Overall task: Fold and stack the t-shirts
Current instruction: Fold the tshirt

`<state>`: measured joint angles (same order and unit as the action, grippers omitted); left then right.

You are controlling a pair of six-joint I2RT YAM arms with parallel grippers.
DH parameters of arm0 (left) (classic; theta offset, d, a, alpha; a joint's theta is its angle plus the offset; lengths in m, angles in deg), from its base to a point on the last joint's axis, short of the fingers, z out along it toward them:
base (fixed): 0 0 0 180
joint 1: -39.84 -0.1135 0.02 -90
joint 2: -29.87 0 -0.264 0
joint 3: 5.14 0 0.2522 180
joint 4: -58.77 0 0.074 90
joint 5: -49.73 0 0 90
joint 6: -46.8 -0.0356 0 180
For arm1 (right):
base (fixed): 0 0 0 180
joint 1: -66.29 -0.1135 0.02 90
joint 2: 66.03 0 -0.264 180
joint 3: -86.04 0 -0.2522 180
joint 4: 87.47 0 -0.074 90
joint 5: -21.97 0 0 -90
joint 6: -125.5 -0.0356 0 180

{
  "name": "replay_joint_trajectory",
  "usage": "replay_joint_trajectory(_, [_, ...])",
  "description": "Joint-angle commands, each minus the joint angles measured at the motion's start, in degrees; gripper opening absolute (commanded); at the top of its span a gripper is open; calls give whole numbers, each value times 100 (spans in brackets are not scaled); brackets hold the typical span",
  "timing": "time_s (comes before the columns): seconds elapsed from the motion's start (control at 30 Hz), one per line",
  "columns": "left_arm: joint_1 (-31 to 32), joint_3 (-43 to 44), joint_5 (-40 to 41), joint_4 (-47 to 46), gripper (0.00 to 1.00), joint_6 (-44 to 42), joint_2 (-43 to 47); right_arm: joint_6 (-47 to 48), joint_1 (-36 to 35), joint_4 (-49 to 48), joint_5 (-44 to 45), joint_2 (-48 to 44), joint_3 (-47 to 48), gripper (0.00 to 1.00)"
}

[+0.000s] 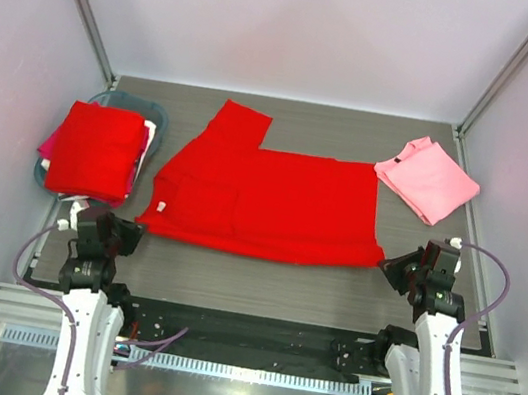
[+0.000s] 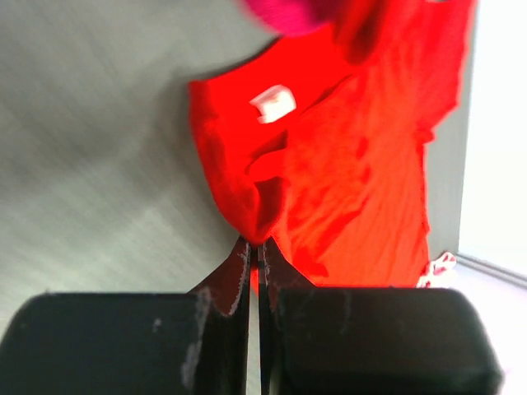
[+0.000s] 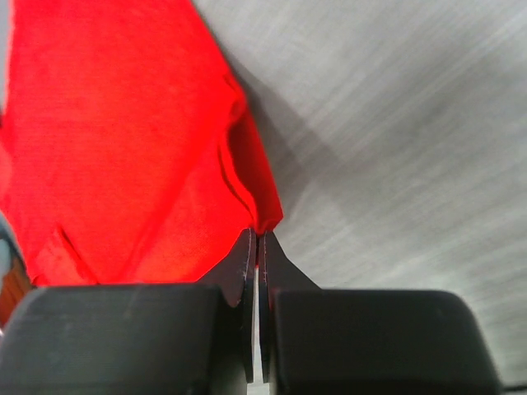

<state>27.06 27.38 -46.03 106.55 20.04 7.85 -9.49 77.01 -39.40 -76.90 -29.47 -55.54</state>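
Observation:
A bright red t-shirt (image 1: 273,204) lies spread across the middle of the table, one sleeve pointing to the back. My left gripper (image 1: 137,230) is shut on its near left corner; in the left wrist view the red cloth (image 2: 329,164) bunches up between the closed fingertips (image 2: 256,247), with a white label (image 2: 272,102) beyond them. My right gripper (image 1: 387,264) is shut on the near right corner, where the fabric (image 3: 123,140) is pinched at the tips (image 3: 258,239). A folded light pink t-shirt (image 1: 426,178) lies at the back right.
A teal basin (image 1: 143,104) at the left edge holds a folded red t-shirt (image 1: 94,151) lying over magenta and white ones. Grey walls and metal posts close in the table on three sides. A black rail runs along the near edge.

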Motion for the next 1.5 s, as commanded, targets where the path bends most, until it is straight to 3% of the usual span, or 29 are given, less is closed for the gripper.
replay_joint_trajectory(0.0, [-32,171,277,605,0,285,75,-159,26,558,323,-157,-14,1])
replay_joint_trajectory(0.23, [-32,435,505,1308,1,487,-162,-352,26,1122,588,-386,-6,1])
replay_joint_trajectory(0.3, [-32,566,689,1545,2,610,-293,-379,27,1236,517,-377,55,6])
replay_joint_trajectory(0.4, [-32,725,629,1713,19,610,-321,-475,27,1508,622,-395,222,16])
replay_joint_trajectory(0.47, [-32,900,725,1809,19,628,-259,-589,27,1771,823,-500,406,35])
replay_joint_trajectory(0.5, [-32,953,786,1897,33,619,-172,-607,18,1868,860,-544,477,51])
replay_joint_trajectory(0.6, [-32,1443,795,2055,53,278,-206,-555,27,2106,1079,-780,802,61])
replay_joint_trajectory(0.7, [-32,1883,621,1742,59,-257,-338,-301,18,1906,774,-922,1048,61])
replay_joint_trajectory(0.77, [-32,2008,-2,1346,60,-548,-565,-116,27,1469,545,-835,1145,59])
replay_joint_trajectory(0.83, [-32,2297,-380,914,61,-909,-881,253,18,1176,289,-397,1251,55])
replay_joint_trajectory(0.9, [-32,2561,-855,695,61,-1338,-1627,551,27,877,192,34,1504,46])
replay_joint_trajectory(1.0, [3,3246,-1321,484,61,-1796,-2682,1027,18,500,17,1026,1883,40])
replay_joint_trajectory(1.17, [486,4010,-1481,-140,65,-2193,-3817,1440,-105,-282,-151,2300,2366,40])
replay_joint_trajectory(1.3, [925,4467,-1349,-747,73,-2176,-4922,1564,-210,-591,-81,3286,2867,38])
replay_joint_trajectory(1.47, [1198,5004,-1147,-1301,75,-1921,-6110,1529,-667,-890,402,4411,3683,36])
